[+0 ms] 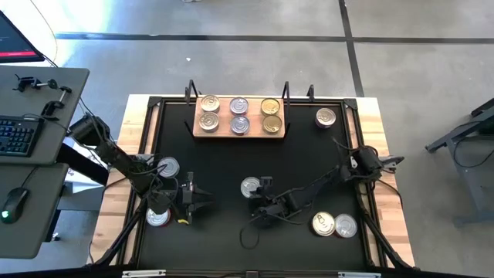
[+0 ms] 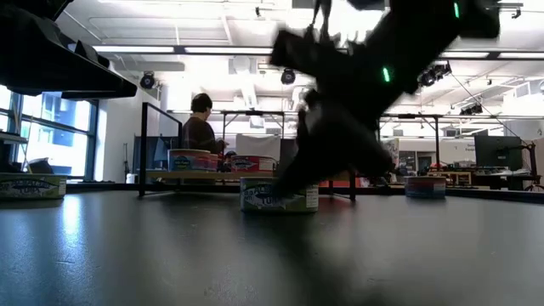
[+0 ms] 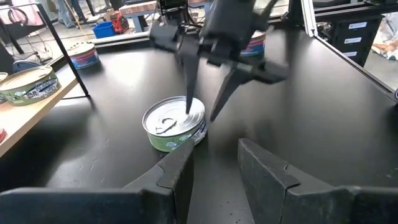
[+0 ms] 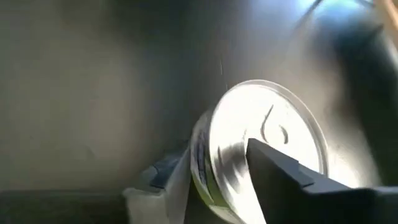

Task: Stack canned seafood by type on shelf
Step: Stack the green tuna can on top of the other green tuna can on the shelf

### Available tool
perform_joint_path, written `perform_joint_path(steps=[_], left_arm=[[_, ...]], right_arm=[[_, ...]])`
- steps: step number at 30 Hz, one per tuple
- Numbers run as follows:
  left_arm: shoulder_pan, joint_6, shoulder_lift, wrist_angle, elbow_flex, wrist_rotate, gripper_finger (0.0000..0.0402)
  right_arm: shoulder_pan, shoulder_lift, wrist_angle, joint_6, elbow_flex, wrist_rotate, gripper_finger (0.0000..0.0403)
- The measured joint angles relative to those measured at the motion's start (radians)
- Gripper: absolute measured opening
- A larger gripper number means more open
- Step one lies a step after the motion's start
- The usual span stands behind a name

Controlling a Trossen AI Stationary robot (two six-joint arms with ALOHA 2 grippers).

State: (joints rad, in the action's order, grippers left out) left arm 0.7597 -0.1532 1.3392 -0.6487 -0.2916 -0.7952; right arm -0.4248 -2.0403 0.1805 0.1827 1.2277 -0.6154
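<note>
The shelf (image 1: 239, 131), a light wooden board at the far middle of the black mat, carries six tins in two rows. One silver-lidded tin (image 1: 248, 186) stands upright on its base near the mat's middle. My right gripper (image 3: 202, 114) hangs open over it: one finger over the lid, the other outside the tin's wall on the side toward the near edge. My left gripper (image 1: 207, 205) waits open and empty at the near left, pointing at that tin (image 3: 174, 122). My right gripper comes at the tin slanting down from the table's right side. One fingertip (image 3: 189, 107) is at the lid's top (image 4: 249, 124) near the rim; whether it touches the lid I cannot tell.
Loose tins stand on the mat: two at the left (image 1: 167, 167) (image 1: 158, 218), two at the near right (image 1: 323, 224) (image 1: 345, 226), and one right of the shelf (image 1: 326, 117). A person (image 2: 201, 127) sits in the room beyond the table. A desk with a keyboard (image 1: 17, 135) stands at the left.
</note>
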Motion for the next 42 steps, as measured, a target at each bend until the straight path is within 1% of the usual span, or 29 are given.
perform_joint_path(steps=[3,5,7,12,16,20,28,32,36,42], left_arm=[[0.000,0.000,0.000,0.000,0.000,0.000,0.0117],[-0.001,0.005,0.000,0.000,0.000,0.000,0.0117],[-0.001,0.006,0.000,0.000,0.000,0.000,0.0117],[-0.001,0.001,0.000,-0.003,0.000,0.000,0.0117],[-0.001,0.001,0.000,-0.008,0.000,0.000,0.0117],[-0.002,0.001,0.000,-0.008,0.000,0.000,0.0117],[-0.030,-0.011,0.000,-0.008,0.000,0.000,0.0117],[-0.034,-0.011,0.000,-0.008,0.000,0.000,0.0117],[-0.034,-0.011,0.000,-0.008,0.000,0.000,0.0117],[-0.034,-0.011,0.000,-0.008,0.000,0.000,0.0117]], right_arm=[[0.007,0.005,-0.129,-0.039,-0.078,0.009,0.0150],[0.007,0.001,-0.205,-0.125,-0.126,-0.006,0.0134],[0.005,0.000,-0.247,-0.188,-0.163,-0.014,0.0111],[0.004,-0.004,-0.267,-0.203,-0.219,-0.032,0.0051],[0.002,-0.007,-0.258,-0.202,-0.223,-0.104,0.0009],[0.000,-0.016,-0.222,-0.207,-0.186,-0.183,0.0005],[0.002,-0.021,-0.165,-0.346,-0.080,-0.209,0.0000],[0.003,-0.022,-0.134,-0.399,-0.022,-0.257,0.0000],[0.006,-0.021,-0.127,-0.431,0.014,-0.327,0.0000],[0.038,-0.018,-0.126,-0.552,0.065,-0.355,0.0000]])
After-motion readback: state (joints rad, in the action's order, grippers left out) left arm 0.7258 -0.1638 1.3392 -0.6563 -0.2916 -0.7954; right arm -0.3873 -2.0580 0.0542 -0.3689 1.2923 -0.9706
